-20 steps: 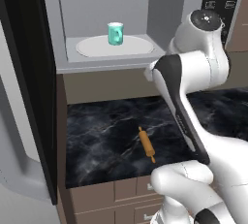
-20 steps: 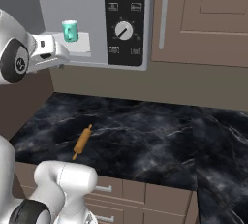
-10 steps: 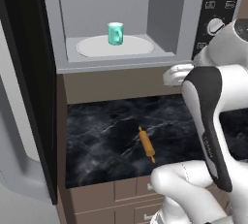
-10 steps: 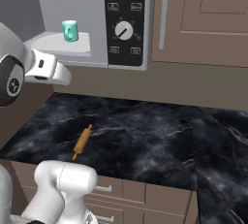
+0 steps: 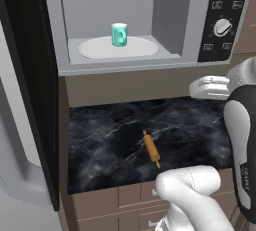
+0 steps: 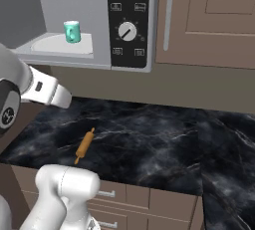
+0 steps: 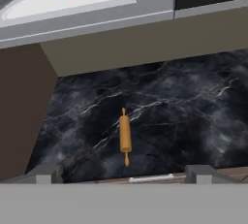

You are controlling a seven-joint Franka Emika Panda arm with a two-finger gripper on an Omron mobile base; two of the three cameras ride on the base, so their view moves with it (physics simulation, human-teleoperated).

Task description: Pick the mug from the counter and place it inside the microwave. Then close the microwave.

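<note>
mug (image 5: 119,34) upright on microwave (image 5: 175,20) turntable; door seemingly open

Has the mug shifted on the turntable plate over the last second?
No. The mug stands at the same spot near the middle of the white turntable plate inside the microwave.

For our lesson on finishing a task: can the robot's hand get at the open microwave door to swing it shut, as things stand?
Probably yes. The door stands wide open at the left, with nothing in front of it. The open hand is empty and hangs over the counter, clear of the microwave; the mug sits inside.
</note>
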